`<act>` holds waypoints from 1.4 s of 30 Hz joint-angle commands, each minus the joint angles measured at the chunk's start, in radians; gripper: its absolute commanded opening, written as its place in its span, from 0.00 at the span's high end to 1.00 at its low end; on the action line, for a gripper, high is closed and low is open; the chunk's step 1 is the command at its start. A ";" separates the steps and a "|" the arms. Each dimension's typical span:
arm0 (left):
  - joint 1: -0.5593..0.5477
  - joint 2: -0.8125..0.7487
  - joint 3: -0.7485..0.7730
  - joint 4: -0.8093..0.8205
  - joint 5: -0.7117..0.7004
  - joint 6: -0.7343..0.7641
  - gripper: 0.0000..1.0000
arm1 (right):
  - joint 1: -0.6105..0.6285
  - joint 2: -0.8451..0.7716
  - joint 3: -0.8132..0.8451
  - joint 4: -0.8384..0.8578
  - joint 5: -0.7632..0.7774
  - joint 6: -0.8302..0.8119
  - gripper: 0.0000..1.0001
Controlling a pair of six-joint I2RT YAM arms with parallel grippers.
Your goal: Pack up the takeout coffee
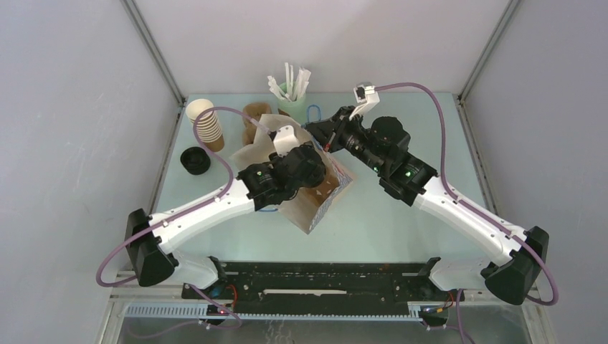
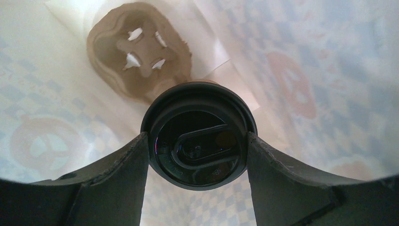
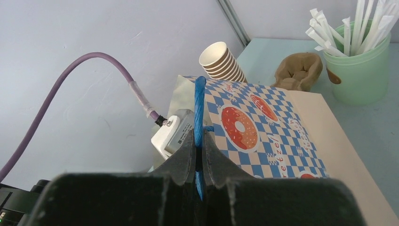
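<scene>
Clamping the takeout coffee point(image 2: 197, 150) by its black lid, the left gripper point(image 2: 197, 136) hangs inside the paper bag point(image 2: 329, 70), jaws spread around the cup so it goes down upright; beyond lies a cardboard carrier point(image 2: 136, 52), while the right gripper point(image 3: 198, 141) pinches the blue handle point(image 3: 200, 99), probably to hold the mouth open

The takeout coffee point(image 2: 197, 136) shows only its top, body hidden beneath; straws point(image 3: 329, 33) cut off above.
</scene>
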 commanded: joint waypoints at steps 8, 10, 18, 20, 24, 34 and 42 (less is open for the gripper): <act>-0.036 0.038 0.076 -0.074 -0.090 -0.119 0.86 | 0.029 -0.046 0.003 0.081 0.066 -0.034 1.00; -0.049 0.038 0.077 -0.087 -0.102 -0.128 0.86 | 0.031 -0.047 0.003 0.080 0.073 -0.034 1.00; -0.061 0.012 0.027 -0.137 -0.092 -0.183 0.92 | 0.044 -0.050 0.003 0.074 0.107 -0.061 1.00; -0.061 0.010 0.021 -0.139 -0.092 -0.194 0.92 | 0.047 -0.050 0.001 0.078 0.114 -0.061 1.00; -0.067 -0.008 0.020 -0.141 -0.076 -0.203 0.92 | 0.051 -0.053 -0.020 0.091 0.124 -0.054 1.00; -0.069 -0.073 -0.071 -0.050 -0.060 -0.175 0.92 | 0.046 -0.060 -0.030 0.095 0.125 -0.061 1.00; -0.063 -0.018 -0.052 -0.045 -0.026 -0.173 0.92 | 0.049 -0.056 -0.029 0.100 0.124 -0.045 1.00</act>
